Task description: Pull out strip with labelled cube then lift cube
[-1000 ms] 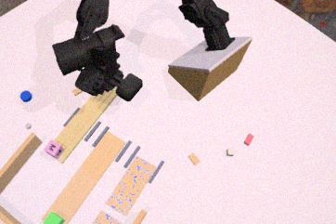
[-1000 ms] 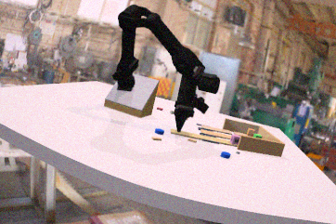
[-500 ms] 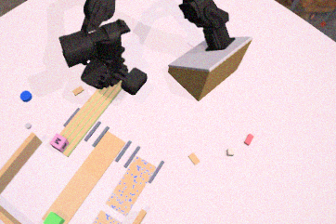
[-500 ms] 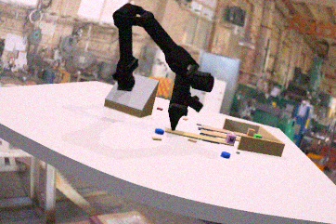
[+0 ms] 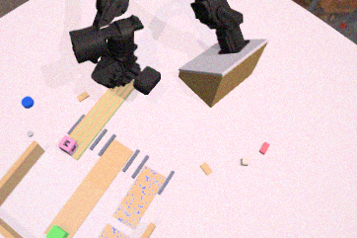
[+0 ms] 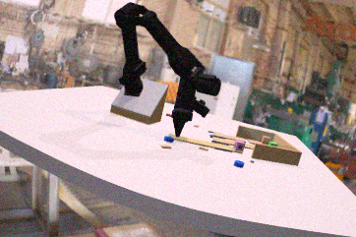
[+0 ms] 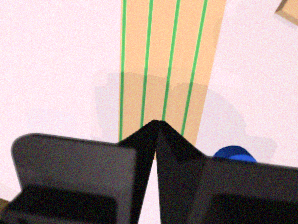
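The green-striped strip shows no gap along its visible length. The pink cube, marked with a dark letter, sits at its far end. My gripper is shut and empty, its tips pointing down at the strip's near end; whether they touch it I cannot tell. In the top view the hand hides the tips. A plain strip carries a green block. A blue-speckled strip is separated by a gap from another speckled piece.
Grey rails stand beside the strips. A wooden-walled box is at their far end. A grey-topped wedge stands near the arm. Blue pieces and small wooden bits lie around.
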{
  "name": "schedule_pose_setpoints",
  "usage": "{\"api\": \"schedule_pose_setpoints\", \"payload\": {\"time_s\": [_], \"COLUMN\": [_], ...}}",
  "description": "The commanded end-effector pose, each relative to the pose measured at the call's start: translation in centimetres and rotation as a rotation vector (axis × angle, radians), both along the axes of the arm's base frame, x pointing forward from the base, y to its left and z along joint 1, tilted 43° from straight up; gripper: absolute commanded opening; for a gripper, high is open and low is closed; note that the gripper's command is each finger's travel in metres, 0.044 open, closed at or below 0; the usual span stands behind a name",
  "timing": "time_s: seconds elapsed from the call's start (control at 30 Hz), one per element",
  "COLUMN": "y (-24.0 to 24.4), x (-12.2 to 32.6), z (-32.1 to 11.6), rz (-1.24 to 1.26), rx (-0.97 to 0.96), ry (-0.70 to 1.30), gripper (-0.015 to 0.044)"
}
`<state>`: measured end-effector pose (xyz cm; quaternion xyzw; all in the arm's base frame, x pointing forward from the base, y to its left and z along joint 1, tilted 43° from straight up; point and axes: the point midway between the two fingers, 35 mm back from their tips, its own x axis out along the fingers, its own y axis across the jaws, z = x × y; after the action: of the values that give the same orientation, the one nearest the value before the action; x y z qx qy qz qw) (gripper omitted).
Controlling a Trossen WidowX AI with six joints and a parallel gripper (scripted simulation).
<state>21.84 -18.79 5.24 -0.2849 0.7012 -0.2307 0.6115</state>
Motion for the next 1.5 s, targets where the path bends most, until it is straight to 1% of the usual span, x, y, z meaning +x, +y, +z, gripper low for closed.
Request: {"api": "schedule_pose_setpoints", "payload": {"time_s": [0.0, 0.93, 0.97, 1.13, 1.27, 1.47], "y": [-0.3, -0.3, 0.1, 2.7, 2.8, 2.8], "x": [-1.5, -1.5, -0.3, 0.3, 0.3, 2.8], "z": [-0.5, -0.5, 0.1, 2.8, 3.0, 2.6], "rz": [-0.020, -0.020, -0.004, -0.020, -0.020, 0.047], "rx": [0.007, 0.007, 0.001, 0.009, 0.009, 0.019], "ry": [0.032, 0.032, 0.002, 0.030, 0.031, 0.093], "gripper": [0.0000, 0.0000, 0.0000, 0.0000, 0.0000, 0.0157]}}
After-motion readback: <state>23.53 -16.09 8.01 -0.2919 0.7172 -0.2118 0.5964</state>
